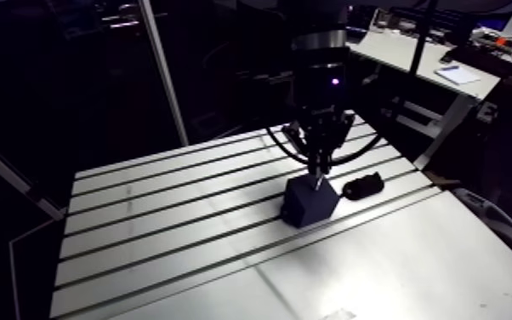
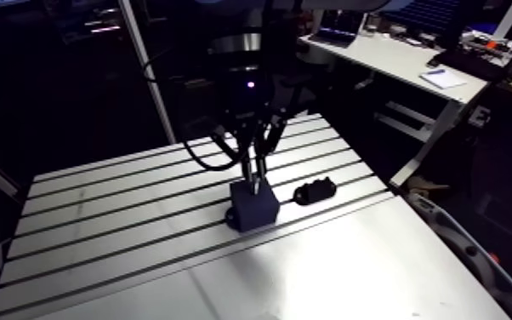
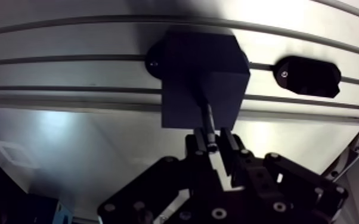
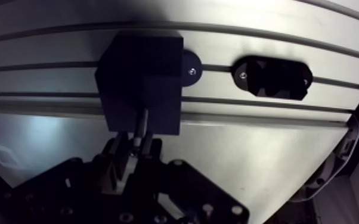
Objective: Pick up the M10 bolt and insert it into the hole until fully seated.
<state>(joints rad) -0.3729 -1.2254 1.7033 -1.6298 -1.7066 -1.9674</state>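
Arm view: gripper (image 1: 315, 160) hangs plumb over a dark block (image 1: 309, 206) mid-table (image 1: 157, 223). The M10 bolt (image 1: 316, 180) is under it, tip meeting the block's top face. A black holder (image 1: 363, 185) sits at two o'clock of the block, near but apart.

Wrist view: fingers (image 3: 229, 146) are pinched onto the bolt's head end. The shank runs to twelve o'clock, dead ahead of the gripper, ending on the block's top. The hole is hidden by the shank, so depth is unclear. The head stands clear of the block, so I judge it not seated.

Advice: keep the shank square to the face and press straight down, slowly, with no side load. Release only once the head meets the block.
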